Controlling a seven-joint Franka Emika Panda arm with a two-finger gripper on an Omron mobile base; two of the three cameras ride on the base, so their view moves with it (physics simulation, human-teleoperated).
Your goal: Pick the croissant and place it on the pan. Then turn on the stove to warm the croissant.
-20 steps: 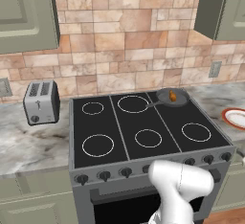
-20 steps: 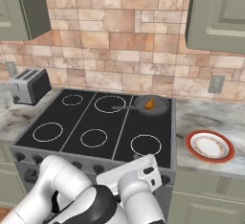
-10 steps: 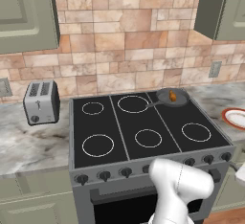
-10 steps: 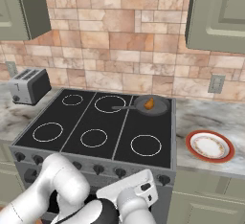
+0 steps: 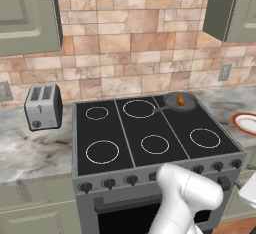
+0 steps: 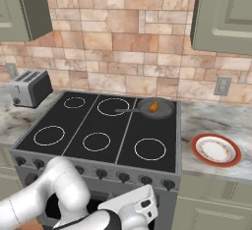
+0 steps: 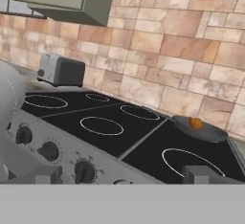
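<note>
The croissant [image 6: 153, 106] lies in the pan [image 6: 156, 109] on the stove [image 6: 98, 130], while the claw [image 7: 122, 175], wide open and empty, faces small stiff knobs [image 7: 84, 171], probably best pinched across their sides.

The croissant [image 6: 153, 106] lies in the pan [image 6: 158, 112] on the stove's [image 6: 98, 130] back right burner, toaster [image 6: 30, 87] to its left.

The arm [image 6: 64, 194] has sunk lower before the stove [image 6: 98, 140]: in the right base view its hand now sits below the knob row near the bottom edge, its elbow slightly further right than before.
</note>
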